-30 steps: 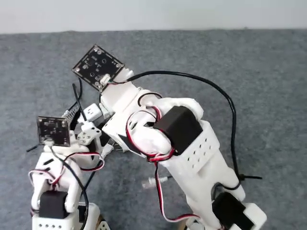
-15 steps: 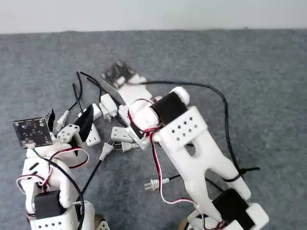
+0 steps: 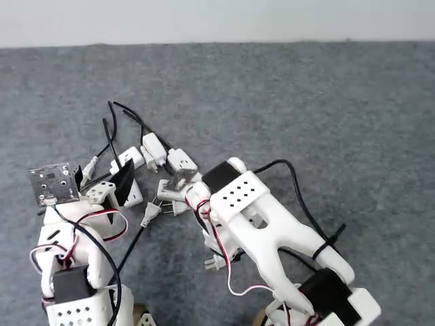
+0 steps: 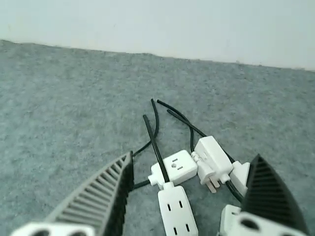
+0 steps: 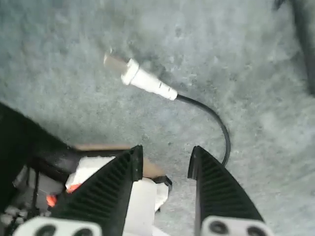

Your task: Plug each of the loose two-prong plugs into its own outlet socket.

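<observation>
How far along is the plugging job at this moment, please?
Done: nothing that shows; no plug is seen in a socket. In hand: nothing. The left gripper hangs open over the sockets, and the right gripper is open above a loose plug. Left: that plug and several more plugs beside the sockets.

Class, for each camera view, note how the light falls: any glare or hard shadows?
High view: even light on the carpet, no glare, faint shadows under the arms. Left wrist view: soft shadows beside the sockets. Right wrist view: plug evenly lit, a dark patch beside the right end effector.
</observation>
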Available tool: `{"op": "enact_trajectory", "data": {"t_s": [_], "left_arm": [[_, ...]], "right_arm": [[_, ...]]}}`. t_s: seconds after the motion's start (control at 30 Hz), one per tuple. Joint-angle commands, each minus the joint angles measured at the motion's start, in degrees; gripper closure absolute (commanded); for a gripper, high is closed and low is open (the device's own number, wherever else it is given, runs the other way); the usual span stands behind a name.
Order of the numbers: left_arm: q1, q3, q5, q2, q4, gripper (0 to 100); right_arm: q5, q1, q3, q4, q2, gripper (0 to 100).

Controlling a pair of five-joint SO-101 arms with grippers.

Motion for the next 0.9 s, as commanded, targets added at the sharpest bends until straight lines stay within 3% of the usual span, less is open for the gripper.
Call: {"op": "enact_trajectory", "data": {"t_s": [0.0, 0.33, 0.87], "left_arm": [[0.0, -0.4, -2.46, -0.44, 0.09, 64], [0.0, -0.31, -4.22, -0.44, 0.09, 64], [-4.04, 1.63, -6.86, -0.44, -5.01, 64]], "right_arm": [[2.9, -1.36, 0.79, 0.84, -1.63, 85.3], [6.24, -12.7, 4.13, -0.75, -1.63, 85.2], [14.42, -12.88, 0.7, -12.62, 13.32, 85.0]]}}
